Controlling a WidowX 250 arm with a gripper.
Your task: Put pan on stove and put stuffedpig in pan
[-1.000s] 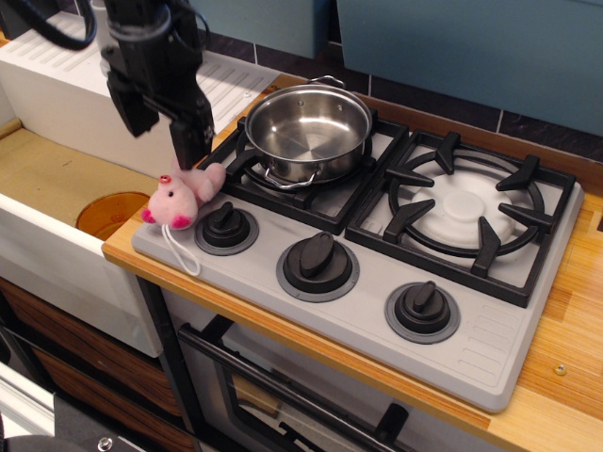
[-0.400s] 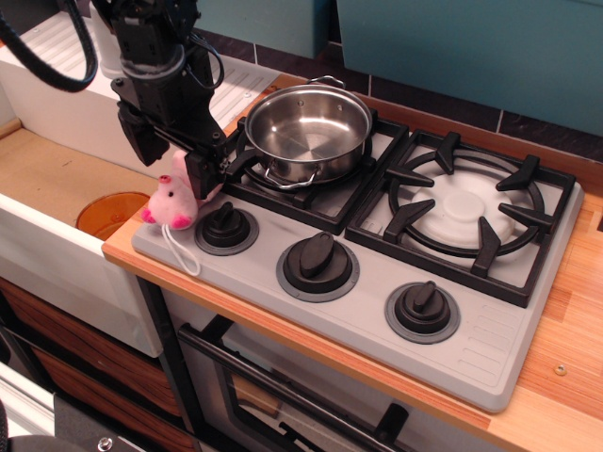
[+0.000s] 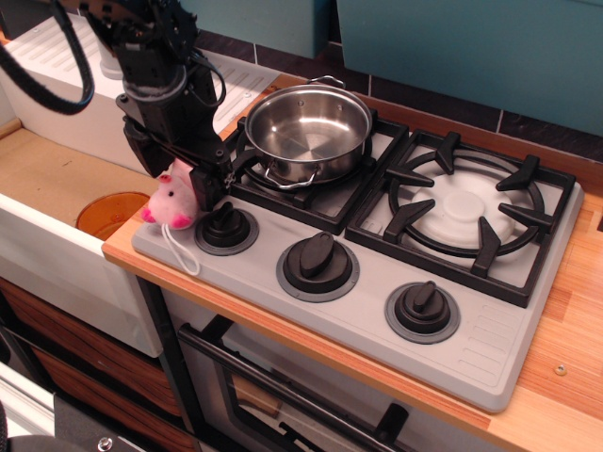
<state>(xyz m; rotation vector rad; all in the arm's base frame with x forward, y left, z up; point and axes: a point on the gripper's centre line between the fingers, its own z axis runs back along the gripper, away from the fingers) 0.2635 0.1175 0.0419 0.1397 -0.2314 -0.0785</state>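
The pan (image 3: pixel 308 130) stands upright and empty on the left burner of the stove (image 3: pixel 377 315). At the stove's front left corner, beside the left knob (image 3: pixel 226 227), lies the stuffedpig (image 3: pixel 171 201), with its white string trailing toward the counter edge. My gripper (image 3: pixel 177 179) is low over the pig and open. One black finger is at the pig's left and the other at its right, hiding the rear of the pig. The pan is a short way to the right of the gripper.
The right burner (image 3: pixel 466 209) is bare. Two more knobs (image 3: pixel 317 263) (image 3: pixel 421 308) line the stove front. Left of the wooden counter (image 3: pixel 575 311) is a sink with an orange disc (image 3: pixel 105 213), and a white drainboard (image 3: pixel 52 61) sits behind it.
The gripper came down from above the stove's left corner and now straddles the pig, hiding more of it. Pig and pan have stayed in place.
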